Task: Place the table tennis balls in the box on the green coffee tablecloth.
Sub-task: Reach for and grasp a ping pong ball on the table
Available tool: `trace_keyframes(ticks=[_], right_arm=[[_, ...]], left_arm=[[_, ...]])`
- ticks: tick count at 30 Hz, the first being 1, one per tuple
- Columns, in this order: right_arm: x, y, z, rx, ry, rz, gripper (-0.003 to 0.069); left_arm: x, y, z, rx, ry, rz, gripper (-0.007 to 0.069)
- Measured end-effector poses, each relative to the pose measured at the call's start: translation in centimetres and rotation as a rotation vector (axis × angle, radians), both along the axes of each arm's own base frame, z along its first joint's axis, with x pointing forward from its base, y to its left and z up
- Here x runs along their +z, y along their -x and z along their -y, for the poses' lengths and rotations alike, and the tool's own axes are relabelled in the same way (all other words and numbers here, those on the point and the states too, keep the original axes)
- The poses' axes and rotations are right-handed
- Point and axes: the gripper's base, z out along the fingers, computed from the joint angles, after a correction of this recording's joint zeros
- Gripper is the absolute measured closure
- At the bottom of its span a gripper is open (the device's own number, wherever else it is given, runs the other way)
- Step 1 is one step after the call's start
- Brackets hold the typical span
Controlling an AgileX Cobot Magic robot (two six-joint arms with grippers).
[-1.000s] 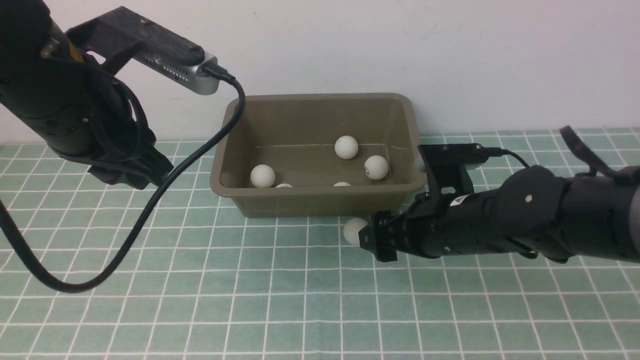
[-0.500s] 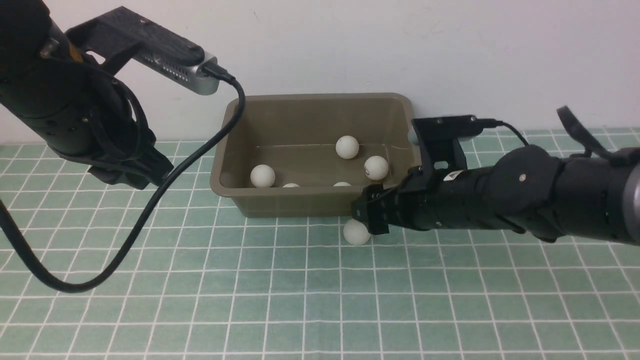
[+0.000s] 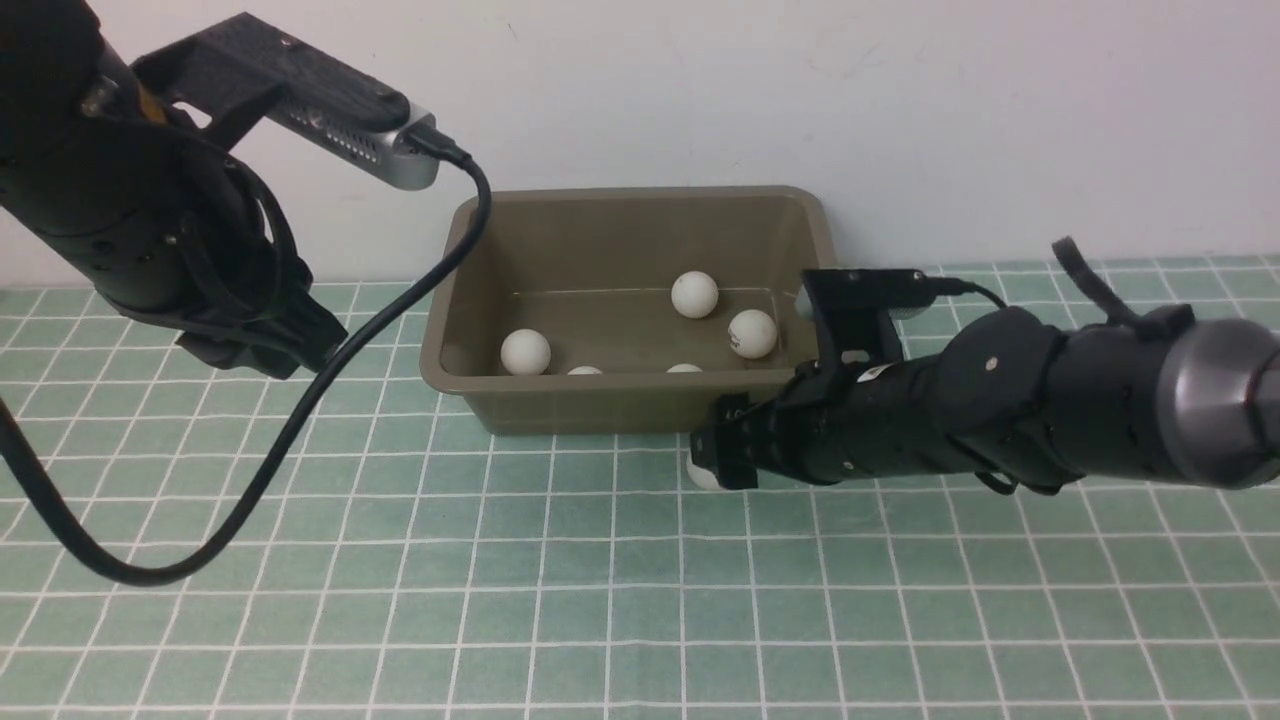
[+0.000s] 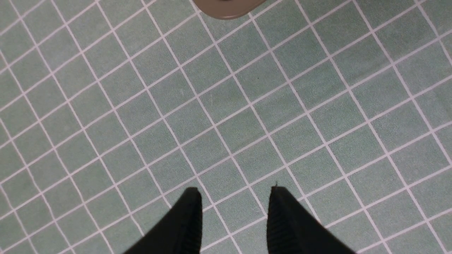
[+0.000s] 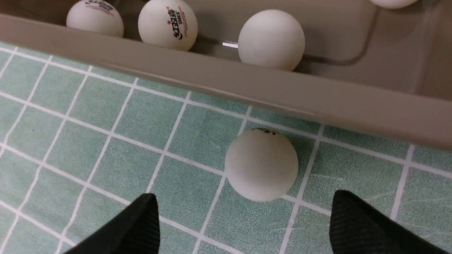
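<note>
one loose table tennis ball (image 5: 261,164) lies on the green coffee tablecloth (image 5: 88,141), untouched, just ahead of the right gripper (image 5: 245,211), whose empty jaws are spread wide either side, the box (image 5: 247,91) just beyond, the right arm stretched low and nearly level, while the raised left gripper (image 4: 235,204) is partly open, holding nothing.

Olive box (image 3: 630,405) on green grid tablecloth (image 3: 600,600), five white balls (image 3: 525,352) inside; sixth ball (image 5: 261,164) just outside.
</note>
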Motion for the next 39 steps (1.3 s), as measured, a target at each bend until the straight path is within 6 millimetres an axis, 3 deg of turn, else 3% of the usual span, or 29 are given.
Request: trace_keyframes(ticks=[5, 16, 32, 36, 38, 39], right_arm=[[-1.0, -0.7, -0.2, -0.030, 0.000, -0.007, 0.0075], [-2.4, -1.7, -2.6, -0.011, -0.003, -0.011, 0.0075], [-4.4, -2.5, -2.7, -0.060, 0.014, -0.014, 0.0082], [-4.4, -2.6, -2.6, -0.064, 0.016, -0.009, 0.0144], [-4.4, -2.6, -2.6, -0.065, 0.016, -0.007, 0.0293], [-4.4, -2.6, -2.6, -0.065, 0.016, -0.007, 0.0314]], left_arm=[[0.0, 0.0, 0.0, 0.000, 0.000, 0.000, 0.0388], [0.0, 0.0, 0.0, 0.000, 0.000, 0.000, 0.0388], [0.0, 0.0, 0.0, 0.000, 0.000, 0.000, 0.0388], [0.0, 0.0, 0.0, 0.000, 0.000, 0.000, 0.0388], [0.0, 0.0, 0.0, 0.000, 0.000, 0.000, 0.0388], [0.0, 0.0, 0.0, 0.000, 0.000, 0.000, 0.0388]])
